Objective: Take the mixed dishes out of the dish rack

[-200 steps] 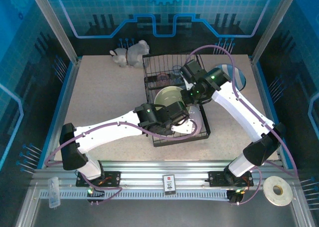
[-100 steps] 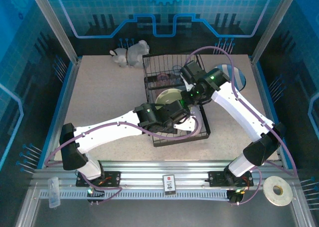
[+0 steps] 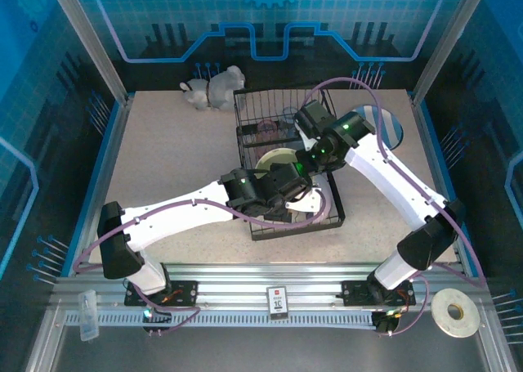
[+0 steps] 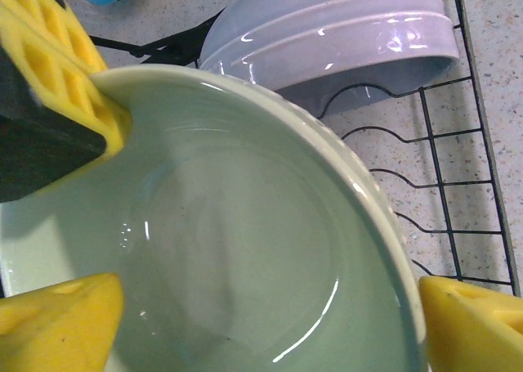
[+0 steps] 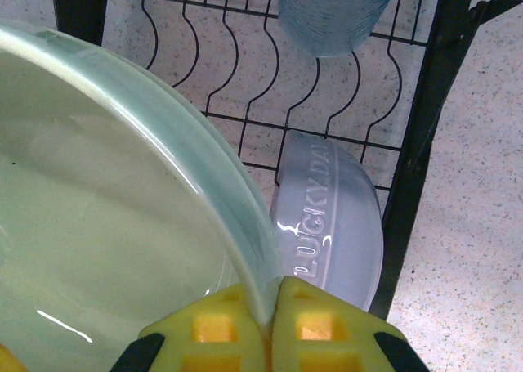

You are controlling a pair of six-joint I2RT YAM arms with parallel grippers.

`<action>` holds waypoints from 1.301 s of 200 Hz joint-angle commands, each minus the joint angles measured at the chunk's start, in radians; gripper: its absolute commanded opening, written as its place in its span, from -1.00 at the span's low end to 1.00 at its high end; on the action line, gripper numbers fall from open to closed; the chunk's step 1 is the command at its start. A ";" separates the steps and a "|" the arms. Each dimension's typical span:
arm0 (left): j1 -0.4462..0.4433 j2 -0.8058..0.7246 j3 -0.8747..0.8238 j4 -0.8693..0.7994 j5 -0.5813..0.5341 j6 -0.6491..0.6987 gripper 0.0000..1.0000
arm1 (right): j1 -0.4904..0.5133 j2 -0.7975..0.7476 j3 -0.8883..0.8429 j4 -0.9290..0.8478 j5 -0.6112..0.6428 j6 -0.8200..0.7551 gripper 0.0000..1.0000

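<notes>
A pale green bowl is held tilted above the black wire dish rack. My right gripper is shut on the green bowl, pinching its rim between the yellow fingertips. My left gripper is open wide over the green bowl, with one finger inside the rim and the other outside. A lavender bowl lies on its side in the rack. A blue-grey tumbler hangs on the upper tier. A pink tumbler sits at the rack's back.
A striped plate lies on the table right of the rack, partly behind the right arm. A white animal figurine stands at the back, left of the rack. A tape roll lies off the table at the front right.
My left gripper has opened from nearly shut to wide and let go of the green bowl. The right gripper has stayed shut on the rim, and the bowl has tipped up more.
</notes>
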 commanded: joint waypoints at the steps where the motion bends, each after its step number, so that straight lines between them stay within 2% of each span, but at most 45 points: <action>1: 0.015 -0.006 0.005 0.059 -0.009 -0.023 0.92 | -0.010 0.012 0.042 0.006 -0.077 -0.013 -1.00; 19: 0.019 -0.011 -0.002 0.054 0.006 -0.033 0.99 | -0.017 0.022 0.050 0.009 -0.083 -0.015 -1.00; 105: 0.027 -0.070 -0.034 0.026 0.128 -0.122 0.98 | -0.038 0.045 0.071 0.017 -0.098 -0.022 -1.00; 161: 0.029 -0.166 -0.049 0.054 0.230 -0.233 0.98 | -0.046 0.031 0.065 0.019 -0.102 -0.021 -1.00; 223: 0.098 -0.345 -0.088 0.216 0.315 -0.520 0.98 | -0.089 -0.061 0.017 0.038 -0.169 -0.002 -1.00; 260: 0.216 -0.458 -0.162 0.309 0.383 -0.714 0.99 | -0.151 -0.137 0.020 0.031 -0.225 0.016 -1.00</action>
